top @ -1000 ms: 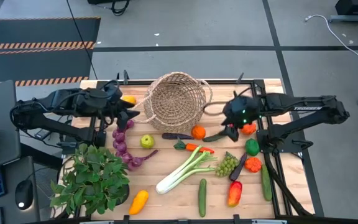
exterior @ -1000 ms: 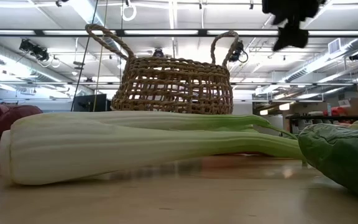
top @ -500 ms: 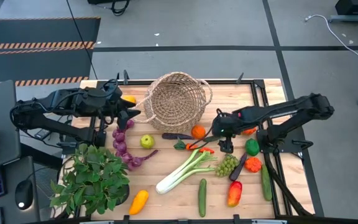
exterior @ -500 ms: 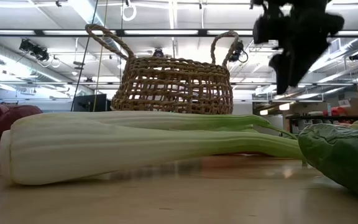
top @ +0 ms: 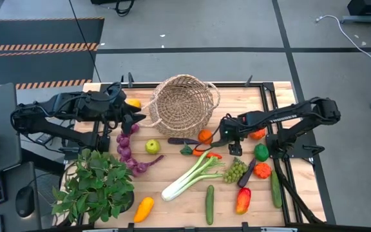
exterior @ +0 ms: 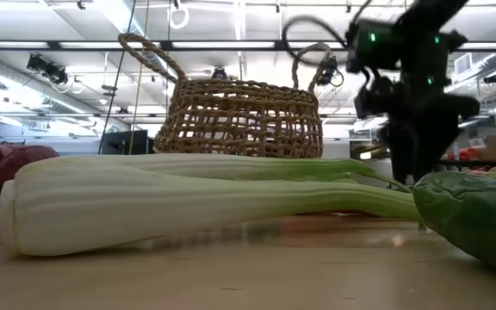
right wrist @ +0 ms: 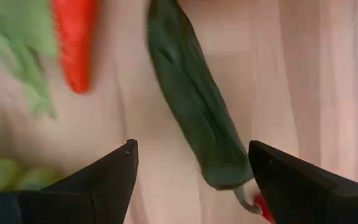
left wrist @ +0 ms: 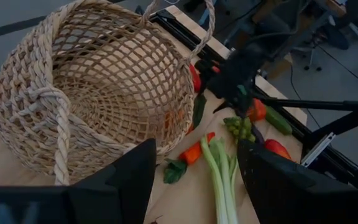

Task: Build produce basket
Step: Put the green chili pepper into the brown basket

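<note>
Sitting at the bench's (top: 172, 200) left edge, a leafy potted plant (top: 95, 183) fills the near corner, with a yellow squash (top: 143, 208) lying just beside it. Behind the plant, the left gripper (top: 134, 118) hangs beside the basket (top: 183, 103), its jaws apart and holding nothing; in the left wrist view its two dark fingers (left wrist: 114, 186) frame the carrot and the leek's tops. A yellow fruit (top: 133, 103) shows just behind that gripper. A string of purple pieces (top: 126, 149) runs from the gripper toward the plant, and a green apple (top: 152, 146) rests near it.

The basket stands upright at the far middle of the bench, and nothing can be seen inside it. In front of it lie a dark purple pepper (top: 184, 140), an orange (top: 205, 136) and a carrot (top: 201, 153). A leek (top: 189, 177) stretches diagonally across the middle, and in the low view it fills the foreground before the basket. A cucumber (top: 209, 204) lies near the front edge.

The right gripper (top: 232, 145) is low over the produce right of the orange, jaws spread wide and empty; its wrist view looks straight down on a long dark green pepper (right wrist: 194, 102) lying on the wood between the fingers (right wrist: 107, 180). Grapes (top: 235, 170) sit just in front of it. Farther right are a green pepper (top: 261, 152), a small orange-red pepper (top: 262, 170), a red-and-orange pepper (top: 243, 200) and a second cucumber (top: 275, 188).
</note>
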